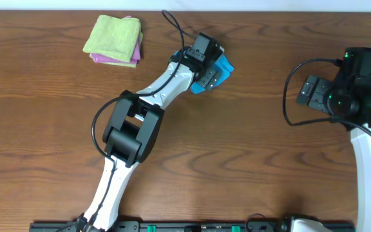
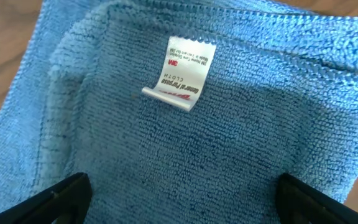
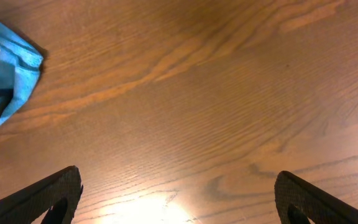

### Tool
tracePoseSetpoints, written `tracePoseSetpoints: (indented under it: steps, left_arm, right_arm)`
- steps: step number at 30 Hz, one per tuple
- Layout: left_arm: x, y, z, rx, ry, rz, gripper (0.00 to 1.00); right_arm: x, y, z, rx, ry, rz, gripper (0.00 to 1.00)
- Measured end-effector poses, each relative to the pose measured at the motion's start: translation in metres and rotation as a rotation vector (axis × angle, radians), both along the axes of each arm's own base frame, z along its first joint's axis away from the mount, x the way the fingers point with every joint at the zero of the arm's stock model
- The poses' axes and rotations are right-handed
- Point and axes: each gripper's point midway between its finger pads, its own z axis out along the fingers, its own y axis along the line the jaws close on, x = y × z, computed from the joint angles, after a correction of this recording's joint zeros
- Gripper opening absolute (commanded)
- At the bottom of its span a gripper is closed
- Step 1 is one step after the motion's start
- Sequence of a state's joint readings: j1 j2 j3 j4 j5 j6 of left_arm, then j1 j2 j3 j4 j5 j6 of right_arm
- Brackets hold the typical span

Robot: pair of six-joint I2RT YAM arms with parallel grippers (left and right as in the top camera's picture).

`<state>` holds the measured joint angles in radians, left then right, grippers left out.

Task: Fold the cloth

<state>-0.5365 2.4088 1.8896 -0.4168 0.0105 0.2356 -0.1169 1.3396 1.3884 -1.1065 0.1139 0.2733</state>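
Blue cloth (image 1: 225, 66) folded, white tag (image 2: 182, 73) up, on worktop (image 1: 256, 148). Left hand (image 2: 179, 196) above it, fingers apart. Right hand (image 3: 179, 193) well away over worktop, fingers spread.

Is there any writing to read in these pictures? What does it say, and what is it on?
"3M": in red on the white tag sewn to the blue cloth, upside down in the left wrist view.
"General Purpose CLOTH": same tag, also upside down.
The tag's finer lines of print are too small to read.
In the right wrist view the tag is blurred; the overhead view shows no readable text.
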Motion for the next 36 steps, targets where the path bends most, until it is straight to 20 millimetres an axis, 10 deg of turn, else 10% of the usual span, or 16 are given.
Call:
tracePoseSetpoints:
  steps: [19, 29, 36]
  left_arm:
    - [-0.074, 0.015, -0.004, -0.17, 0.457, 0.618, 0.96]
    - [-0.103, -0.011, 0.002, -0.387, 0.747, 1.071, 0.95]
    - [-0.092, -0.065, 0.012, -0.674, 0.962, 1.211, 0.95]
  right_arm:
    - [-0.004, 0.0, -0.002, -0.001, 0.019, 0.005, 0.99]
    - [-0.019, 0.002, -0.01, 0.007, 0.088, 0.006, 0.99]
    - [-0.021, 0.002, -0.011, 0.009, 0.098, 0.006, 0.99]
